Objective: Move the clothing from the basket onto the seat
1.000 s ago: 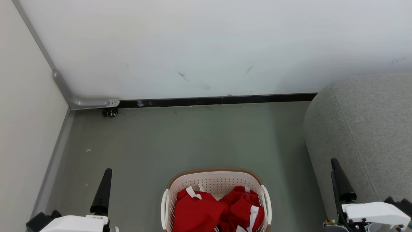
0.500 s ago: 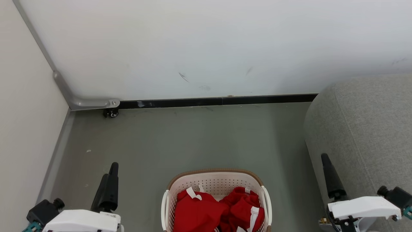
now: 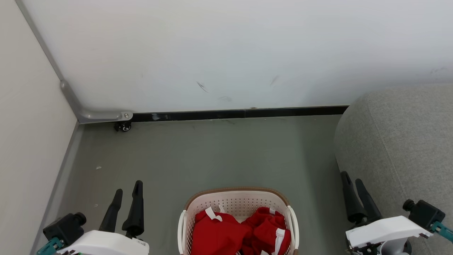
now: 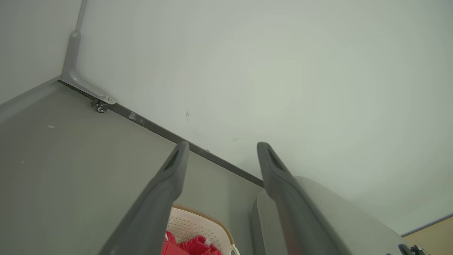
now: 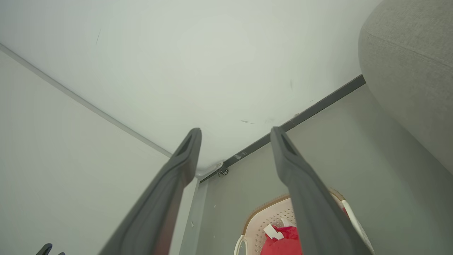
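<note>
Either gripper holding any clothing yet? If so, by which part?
Nothing is held. The left gripper and right gripper are open and empty, flanking the basket; the clothing lies inside it.

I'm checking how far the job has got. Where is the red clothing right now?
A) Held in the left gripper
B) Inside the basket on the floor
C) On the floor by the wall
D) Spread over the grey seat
B: the red clothing lies bunched inside the basket, no red shows on the visible part of the seat, and the left gripper and right gripper are open and hold nothing.
</note>
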Available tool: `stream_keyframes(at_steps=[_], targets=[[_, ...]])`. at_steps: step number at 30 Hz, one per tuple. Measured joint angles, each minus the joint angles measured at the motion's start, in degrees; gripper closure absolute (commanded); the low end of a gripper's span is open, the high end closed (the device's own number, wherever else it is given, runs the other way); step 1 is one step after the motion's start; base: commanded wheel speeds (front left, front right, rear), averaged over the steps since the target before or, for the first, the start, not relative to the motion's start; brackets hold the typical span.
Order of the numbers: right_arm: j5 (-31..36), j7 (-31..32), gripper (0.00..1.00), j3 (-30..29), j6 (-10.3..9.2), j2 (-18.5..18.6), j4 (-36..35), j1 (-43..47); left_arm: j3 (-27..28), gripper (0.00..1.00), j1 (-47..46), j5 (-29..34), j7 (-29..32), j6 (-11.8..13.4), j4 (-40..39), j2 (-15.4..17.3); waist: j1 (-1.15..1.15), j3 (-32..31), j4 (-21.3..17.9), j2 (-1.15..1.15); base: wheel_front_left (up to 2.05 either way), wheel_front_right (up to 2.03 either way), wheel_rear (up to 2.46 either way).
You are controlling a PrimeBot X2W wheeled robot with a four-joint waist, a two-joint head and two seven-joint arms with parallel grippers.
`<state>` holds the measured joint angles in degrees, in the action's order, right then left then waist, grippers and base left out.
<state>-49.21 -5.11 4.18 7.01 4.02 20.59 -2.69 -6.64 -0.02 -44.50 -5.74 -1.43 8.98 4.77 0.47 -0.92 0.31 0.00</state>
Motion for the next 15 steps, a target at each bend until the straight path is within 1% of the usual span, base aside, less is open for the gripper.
stream_keyframes(at_steps=[4,7,9,11,15], targets=[[4.2,-1.0,0.0,0.1,0.02,-0.2,0.3,0.0,-1.3,0.0,0.5,5.2,-0.9,1.1,-0.1,0.5,-0.19,0.0,0.0,0.0,0.0,0.0,0.0],[7.5,-1.2,0.0,0.3,0.02,-0.2,0.5,0.0,-2.3,0.0,1.2,8.7,-1.6,1.9,-0.1,0.7,-0.28,0.1,0.0,0.0,0.0,0.0,0.0],[9.6,-1.5,0.0,0.4,0.03,-0.3,0.7,0.0,-2.9,0.0,1.2,10.8,-2.0,2.1,0.1,0.9,-0.33,0.1,0.0,0.0,0.0,0.0,0.0],[11.6,-1.6,0.0,0.5,0.03,-0.4,0.8,0.0,-3.5,0.0,1.3,12.9,-2.4,3.0,0.3,1.0,-0.35,0.2,0.0,0.0,0.0,0.0,0.0],[15.5,-2.0,0.0,0.7,0.03,-0.5,1.5,0.0,-4.6,0.0,1.9,17.4,-3.1,4.1,0.8,1.5,-0.39,0.2,0.0,0.0,0.0,0.0,0.0]])
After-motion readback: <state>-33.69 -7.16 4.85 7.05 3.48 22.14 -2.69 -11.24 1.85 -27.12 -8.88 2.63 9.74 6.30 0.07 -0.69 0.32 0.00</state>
